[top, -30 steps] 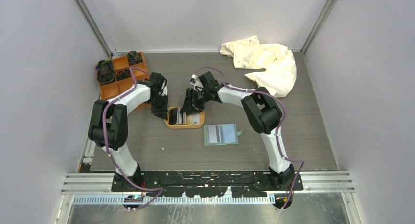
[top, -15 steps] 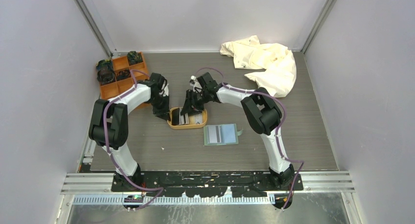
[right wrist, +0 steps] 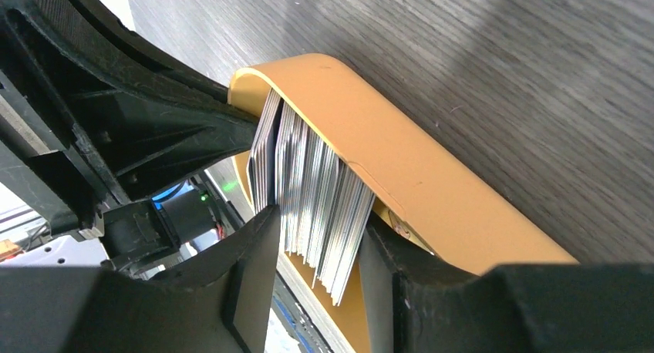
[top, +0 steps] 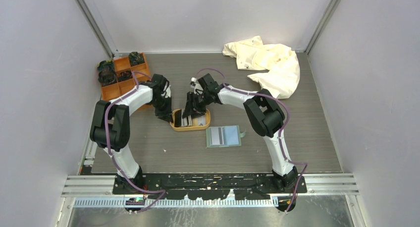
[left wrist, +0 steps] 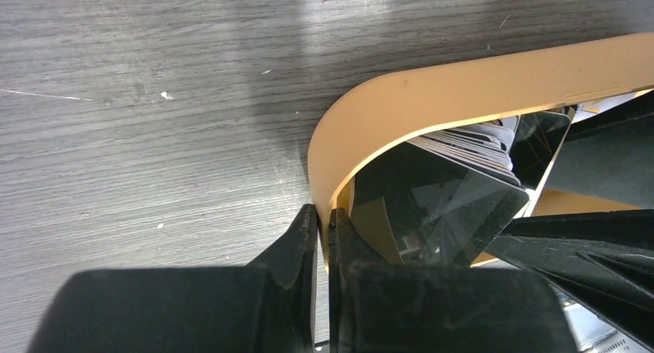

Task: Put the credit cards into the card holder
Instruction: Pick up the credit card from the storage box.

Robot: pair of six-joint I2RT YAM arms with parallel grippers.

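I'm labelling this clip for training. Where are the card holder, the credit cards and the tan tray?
card holder (top: 224, 136): top external view, middle of its opened inner face.
credit cards (right wrist: 308, 183): right wrist view, edges of the stack standing in the tray.
tan tray (left wrist: 463, 91): left wrist view, top of its curved rim.

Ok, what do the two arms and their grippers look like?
The left arm and right arm match: white tubular links, bulky black joints, a purple cable looped along each. The left gripper and right gripper have plain matte-black tapered fingers. No markings show.
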